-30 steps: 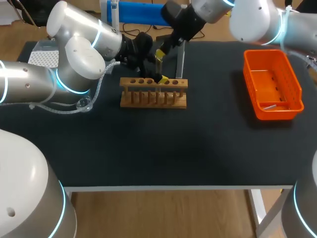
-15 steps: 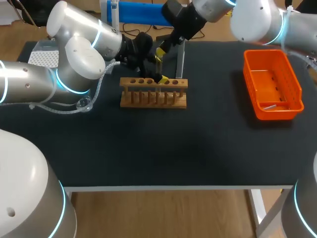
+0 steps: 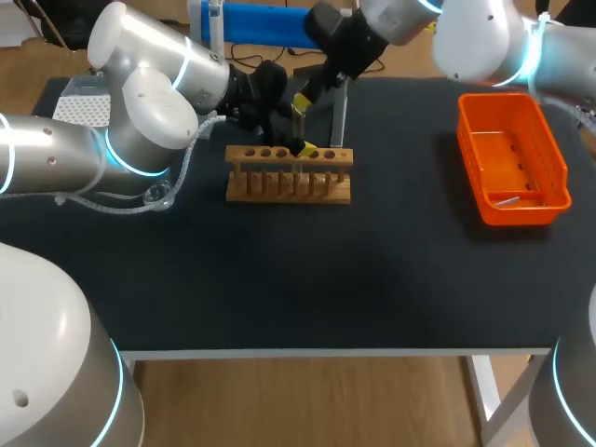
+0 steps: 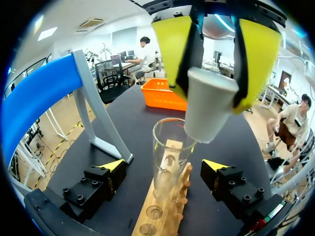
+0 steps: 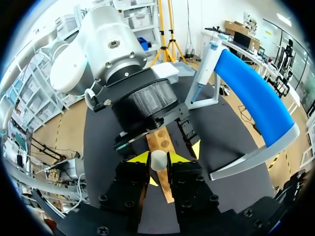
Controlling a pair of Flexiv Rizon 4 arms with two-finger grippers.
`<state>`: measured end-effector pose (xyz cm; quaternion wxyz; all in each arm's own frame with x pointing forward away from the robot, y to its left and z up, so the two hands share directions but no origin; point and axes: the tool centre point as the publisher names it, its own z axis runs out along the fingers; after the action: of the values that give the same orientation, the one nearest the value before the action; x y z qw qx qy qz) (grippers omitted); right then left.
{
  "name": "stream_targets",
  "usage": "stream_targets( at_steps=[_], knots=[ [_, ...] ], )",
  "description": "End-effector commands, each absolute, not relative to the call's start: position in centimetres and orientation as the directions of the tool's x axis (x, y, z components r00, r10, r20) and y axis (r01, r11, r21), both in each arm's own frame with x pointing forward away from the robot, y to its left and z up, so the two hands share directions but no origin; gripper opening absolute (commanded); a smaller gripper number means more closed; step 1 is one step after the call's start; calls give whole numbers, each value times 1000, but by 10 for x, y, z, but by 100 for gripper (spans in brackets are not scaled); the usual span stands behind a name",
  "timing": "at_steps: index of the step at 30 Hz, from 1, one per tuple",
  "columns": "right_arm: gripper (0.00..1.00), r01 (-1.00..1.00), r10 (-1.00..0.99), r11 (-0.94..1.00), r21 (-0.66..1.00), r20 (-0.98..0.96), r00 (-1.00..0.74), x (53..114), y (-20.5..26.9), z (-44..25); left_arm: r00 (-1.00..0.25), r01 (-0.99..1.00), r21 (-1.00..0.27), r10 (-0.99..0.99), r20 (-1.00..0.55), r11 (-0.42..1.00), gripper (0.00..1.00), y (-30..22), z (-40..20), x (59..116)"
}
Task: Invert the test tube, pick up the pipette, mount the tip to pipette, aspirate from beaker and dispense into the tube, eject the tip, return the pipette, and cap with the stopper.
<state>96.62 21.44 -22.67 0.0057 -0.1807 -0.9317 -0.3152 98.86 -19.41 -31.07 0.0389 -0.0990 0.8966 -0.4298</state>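
A glass test tube [image 4: 169, 160] stands upright in the wooden rack [image 3: 289, 174]. My left gripper [image 4: 163, 167] is open, with one yellow tip on each side of the tube and neither touching it. Just above the tube's mouth hangs a white stopper [image 4: 204, 115], and my right gripper [image 4: 210, 93] is shut on it. The right wrist view shows the same stopper [image 5: 158, 160] pinched between that gripper's [image 5: 158, 166] fingers, over the rack [image 5: 164, 142]. In the head view both grippers meet behind the rack, left [image 3: 294, 132] and right [image 3: 302, 99]. The pipette [image 5: 204, 61] hangs on its blue stand [image 5: 253, 98].
An orange bin [image 3: 511, 158] sits at the right of the black table. A small glass beaker [image 3: 156, 196] stands left of the rack, under my left arm, and a tip box [image 3: 82, 104] lies at the back left. The stand's grey foot [image 4: 106, 142] is close beside the rack.
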Motion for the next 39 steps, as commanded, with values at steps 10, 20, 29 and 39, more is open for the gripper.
stream_targets(
  at_steps=[10, 20, 29, 39],
  knots=[
    [0, 338, 337, 733, 591, 117, -934, 970, 213, -221, -977, -143, -781, -211, 15, 608, 100, -194, -312, 989],
    [0, 325, 333, 741, 587, 100, -938, 971, 213, -216, -977, -143, -781, -211, 15, 608, 100, -194, -312, 989],
    [0, 327, 330, 749, 577, 103, -938, 969, 215, -223, -977, -143, -781, -211, 15, 608, 100, -194, -312, 989],
    [0, 332, 331, 759, 560, 107, -938, 967, 213, -231, -977, -143, -781, -211, 15, 608, 100, -194, -312, 989]
  ],
)
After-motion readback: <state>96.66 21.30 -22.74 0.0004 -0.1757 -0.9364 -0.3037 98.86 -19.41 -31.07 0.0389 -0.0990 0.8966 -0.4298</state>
